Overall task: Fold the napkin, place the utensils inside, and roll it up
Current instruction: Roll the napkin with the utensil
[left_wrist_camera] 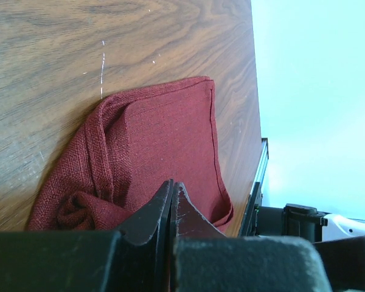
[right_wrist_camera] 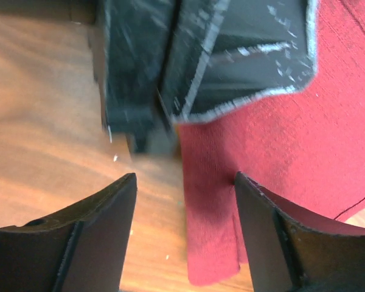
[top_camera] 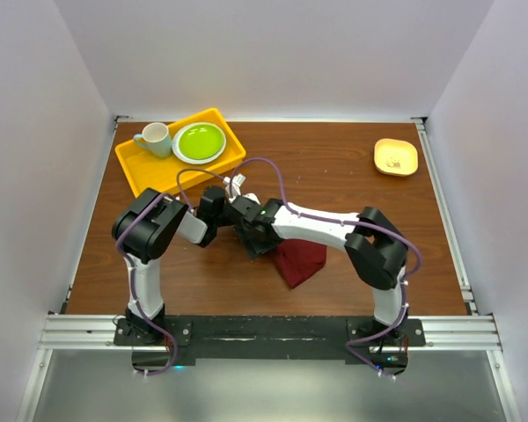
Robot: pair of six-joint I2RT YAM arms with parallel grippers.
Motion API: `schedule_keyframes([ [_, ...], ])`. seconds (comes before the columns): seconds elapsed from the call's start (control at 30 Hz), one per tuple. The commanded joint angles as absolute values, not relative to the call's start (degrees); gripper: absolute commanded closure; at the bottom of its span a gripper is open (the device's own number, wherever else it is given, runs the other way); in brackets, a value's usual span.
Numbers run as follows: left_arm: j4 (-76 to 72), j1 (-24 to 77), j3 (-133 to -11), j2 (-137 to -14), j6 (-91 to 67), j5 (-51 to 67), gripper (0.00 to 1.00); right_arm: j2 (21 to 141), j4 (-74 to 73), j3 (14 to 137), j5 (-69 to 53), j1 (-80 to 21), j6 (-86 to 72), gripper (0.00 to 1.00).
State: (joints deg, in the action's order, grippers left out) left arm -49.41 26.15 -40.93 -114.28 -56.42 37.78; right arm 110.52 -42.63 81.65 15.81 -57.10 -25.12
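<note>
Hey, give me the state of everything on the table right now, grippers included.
Dark red cloth napkin: folded over, one end bunched, lying on the wooden table.
Left gripper: shut, tips at the napkin.
Right gripper: open, straddling the napkin's edge.
Round green plate: empty, in the yellow plastic tray.
Pale mug: upright, in the tray.
Small yellow square dish: flat on the table, far right.

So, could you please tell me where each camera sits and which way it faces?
Top external: above and behind the arms, looking down on the table; both arms show, meeting by the napkin.
Left wrist: on the left wrist, looking along its shut left pincer at the napkin and the table's edge.
Right wrist: on the right wrist, looking down past its open right pincer at the napkin's edge; the left pincer shows too.
Shared: all three show the napkin.
</note>
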Motion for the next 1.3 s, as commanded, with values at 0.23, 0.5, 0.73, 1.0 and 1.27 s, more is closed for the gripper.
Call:
schedule_keyframes([
  [0.23,-34.1,25.58,-36.74,-117.25,-51.85,32.87,0.98,114.35,-45.7,83.06,24.78,-57.3,-28.3,0.47],
  [0.5,-32.0,24.35,-36.39,-111.82,-52.21,33.49,0.92,112.95,-41.76,77.79,22.95,-56.78,-26.73,0.79],
  [0.73,-16.99,21.54,-41.91,-99.15,-47.38,30.32,0.72,103.55,-26.68,65.34,4.6,-50.56,-21.71,1.0],
  [1.0,-9.57,20.92,-48.16,-94.83,-44.73,29.52,0.68,102.91,-10.29,53.0,-31.79,-36.31,-21.53,1.0],
  [1.27,-17.74,26.18,-47.99,-101.41,-51.58,32.69,0.74,111.35,-5.98,52.21,-42.44,-30.68,-23.81,1.0],
])
